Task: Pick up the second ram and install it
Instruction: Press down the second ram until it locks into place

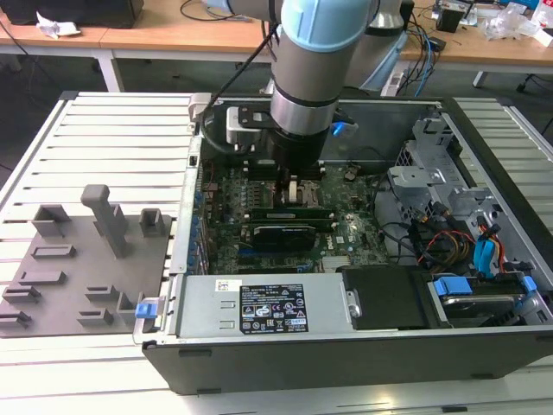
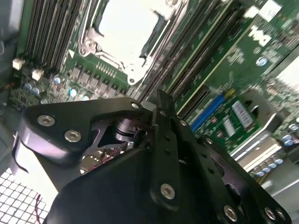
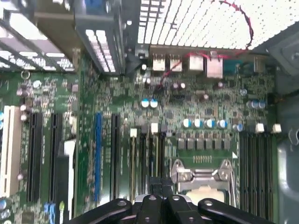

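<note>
Green motherboard (image 3: 187, 102) fills both wrist views, and the arm reaches down into the open computer case (image 1: 363, 354) over the processor socket (image 2: 126, 32). The tool (image 3: 161, 186) hangs just above the memory slots (image 3: 145, 158) beside that socket; whether its jaws are spread or pinching the second ram I cannot tell, and where the stick sits is hidden. The risk, I judge: a tilted or offset stick would jam on the slot and strain its end clips.
</note>
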You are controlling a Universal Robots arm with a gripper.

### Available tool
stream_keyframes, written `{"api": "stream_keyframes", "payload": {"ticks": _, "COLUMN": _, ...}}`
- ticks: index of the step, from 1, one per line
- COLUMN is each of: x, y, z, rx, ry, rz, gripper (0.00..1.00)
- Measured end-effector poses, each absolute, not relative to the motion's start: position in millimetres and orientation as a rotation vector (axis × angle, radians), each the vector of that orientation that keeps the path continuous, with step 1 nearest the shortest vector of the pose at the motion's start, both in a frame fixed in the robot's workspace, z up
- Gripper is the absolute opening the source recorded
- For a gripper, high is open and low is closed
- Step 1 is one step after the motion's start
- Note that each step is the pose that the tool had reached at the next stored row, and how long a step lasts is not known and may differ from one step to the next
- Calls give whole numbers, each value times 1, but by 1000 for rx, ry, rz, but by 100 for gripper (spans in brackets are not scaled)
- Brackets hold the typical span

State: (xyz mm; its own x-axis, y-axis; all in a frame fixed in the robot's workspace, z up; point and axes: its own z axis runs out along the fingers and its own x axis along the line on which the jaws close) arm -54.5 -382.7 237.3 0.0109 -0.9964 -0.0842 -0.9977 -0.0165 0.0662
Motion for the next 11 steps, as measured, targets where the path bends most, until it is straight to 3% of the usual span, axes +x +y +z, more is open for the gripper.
{"api": "stream_keyframes", "payload": {"ticks": 11, "x": -71, "y": -382, "z": 236, "rx": -2225, "ry": 2194, "rz": 167, "gripper": 11}}
